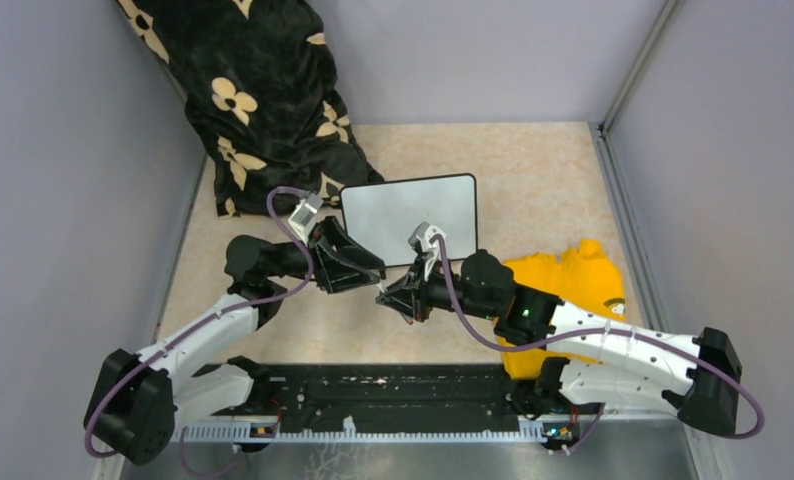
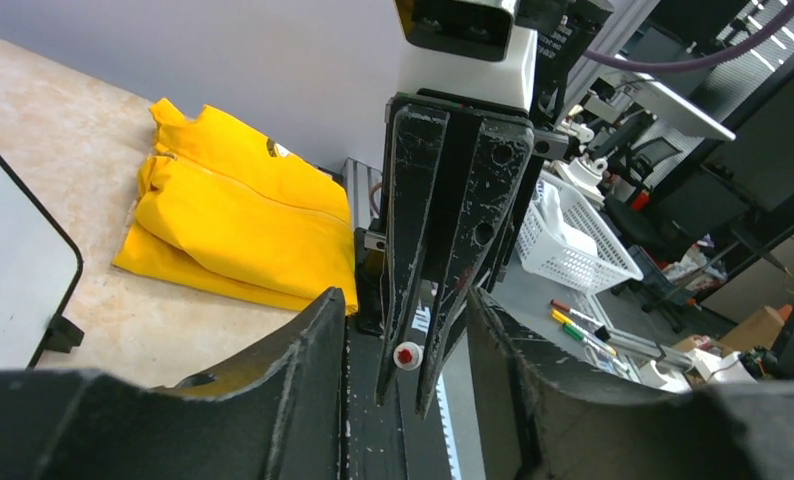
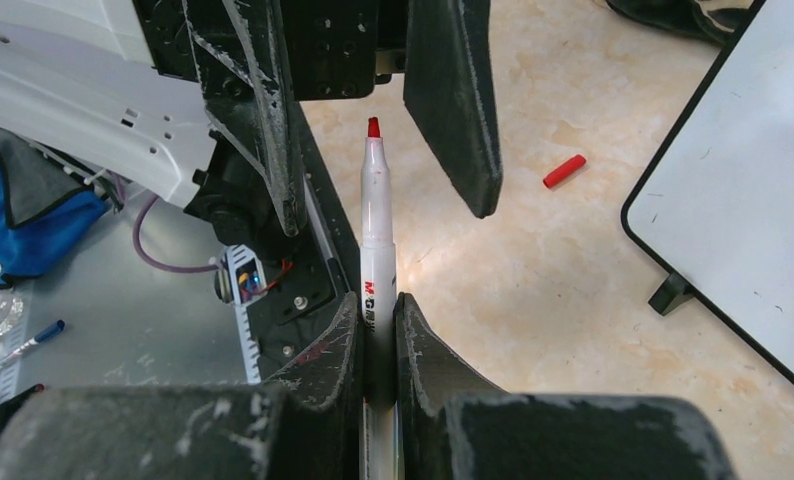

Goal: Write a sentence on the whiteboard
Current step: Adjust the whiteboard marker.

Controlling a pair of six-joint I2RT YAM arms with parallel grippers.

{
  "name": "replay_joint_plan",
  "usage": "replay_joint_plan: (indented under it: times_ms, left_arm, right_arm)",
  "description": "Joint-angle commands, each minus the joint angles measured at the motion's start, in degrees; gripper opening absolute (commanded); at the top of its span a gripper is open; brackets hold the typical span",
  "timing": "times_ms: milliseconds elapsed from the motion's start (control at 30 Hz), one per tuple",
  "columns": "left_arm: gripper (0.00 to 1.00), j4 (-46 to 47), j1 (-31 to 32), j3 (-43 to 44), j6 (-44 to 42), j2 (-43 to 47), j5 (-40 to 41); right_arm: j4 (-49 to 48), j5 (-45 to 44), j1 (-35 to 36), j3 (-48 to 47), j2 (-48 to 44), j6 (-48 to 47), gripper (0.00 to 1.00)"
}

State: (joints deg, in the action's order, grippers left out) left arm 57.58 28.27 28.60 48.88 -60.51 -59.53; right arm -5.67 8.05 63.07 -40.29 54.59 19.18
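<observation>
- The right gripper [image 3: 378, 305] pinches the red marker [image 3: 377, 230].
- Its tip points between the spread left gripper [image 1: 363, 272].
- The whiteboard [image 1: 410, 215] sits just beyond, toward the table [image 1: 533, 170] far edge.

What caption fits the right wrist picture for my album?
Right gripper holds an uncapped red marker between the open fingers of the left gripper, a red cap lying near the whiteboard.

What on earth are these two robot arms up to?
The right arm's fingers are clamped on a red marker. Its tip is bare, and its cap lies on the table. The left arm's fingers stand open on either side of that tip, not touching it. The whiteboard beside them shows no writing yet.
</observation>
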Motion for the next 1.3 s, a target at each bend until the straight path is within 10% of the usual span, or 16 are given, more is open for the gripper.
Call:
replay_joint_plan:
  times_ms: [0, 767, 1067, 1267]
  left_arm:
    - [0.50, 2.84, 0.53, -0.39, 0.77, 0.82, -1.98]
    - [0.00, 2.41, 2.22, 0.32, 3.05, -0.77, -0.29]
    - [0.00, 10.73, 2.23, -0.65, 11.05, 3.18, 16.30]
    - [0.00, 8.46, 2.70, -1.47, 12.61, 7.46, 26.84]
  right_arm:
    - [-3.80, 0.21, -0.40, -2.57, -1.06, 0.33, 0.00]
    - [-3.65, -0.41, -0.40, -1.96, -2.01, 0.80, 0.00]
    - [-10.80, -7.72, -0.39, 0.08, -7.77, 9.71, 0.72]
    - [-17.87, -11.73, -1.37, 1.73, -10.66, 14.99, 0.73]
